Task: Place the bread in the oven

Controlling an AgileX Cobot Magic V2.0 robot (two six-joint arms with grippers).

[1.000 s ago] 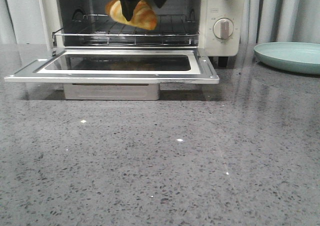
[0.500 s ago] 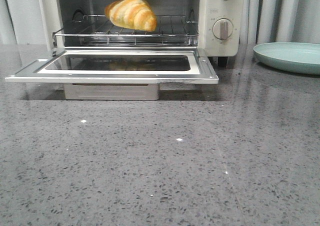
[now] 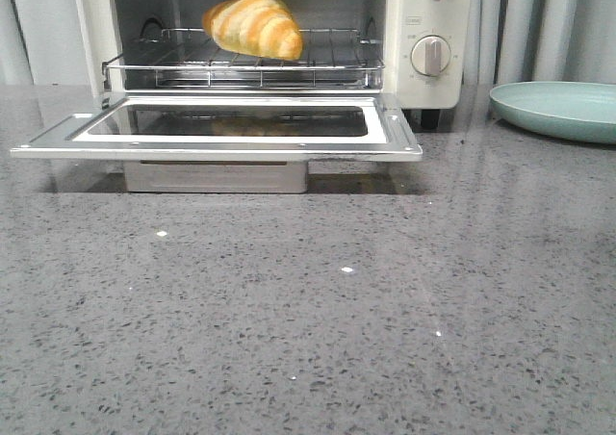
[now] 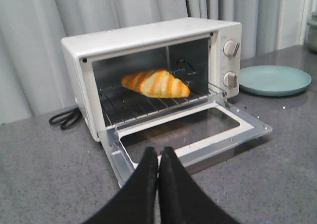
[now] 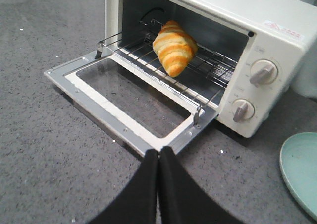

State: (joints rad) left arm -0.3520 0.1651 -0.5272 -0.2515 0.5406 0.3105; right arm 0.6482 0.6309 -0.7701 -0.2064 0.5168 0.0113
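The bread [image 3: 252, 26], a golden-orange striped roll, lies on the wire rack [image 3: 327, 58] inside the cream-white oven [image 3: 423, 79], whose glass door [image 3: 221, 127] hangs open and flat. It also shows in the left wrist view [image 4: 155, 83] and the right wrist view [image 5: 174, 47]. My left gripper [image 4: 158, 152] is shut and empty, held back above the door's front edge. My right gripper [image 5: 159, 152] is shut and empty, in front of the door's corner. Neither gripper shows in the front view.
A pale green plate [image 3: 558, 110] sits on the grey speckled counter [image 3: 308, 310] to the right of the oven. A black power cord [image 4: 64, 118] lies by the oven's left side. Grey curtains hang behind.
Earlier black fingers were around the bread inside the oven. They let it go and drew back out of the front view; the bread stays on the rack.
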